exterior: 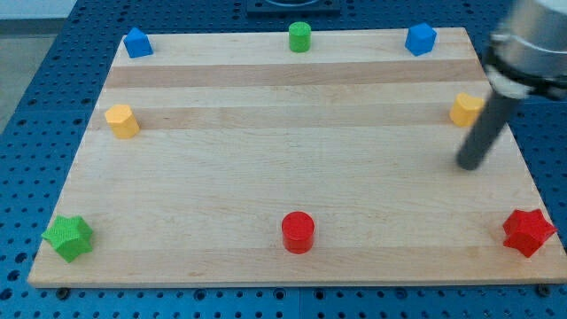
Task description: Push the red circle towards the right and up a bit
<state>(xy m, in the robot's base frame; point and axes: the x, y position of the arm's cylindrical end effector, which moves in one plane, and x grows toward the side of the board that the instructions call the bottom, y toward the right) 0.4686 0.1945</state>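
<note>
The red circle [298, 231] sits near the view's bottom edge of the wooden board [292, 168], about the middle. My tip [468, 166] is at the view's right side, far to the right of and above the red circle, touching no block. It stands just below the yellow block [464, 109] at the right edge.
A red star [528, 231] lies at the bottom right corner and a green star [68, 237] at the bottom left. A yellow block [122, 120] is at the left. Along the top are a blue block [136, 42], a green circle [299, 36] and a blue block [420, 38].
</note>
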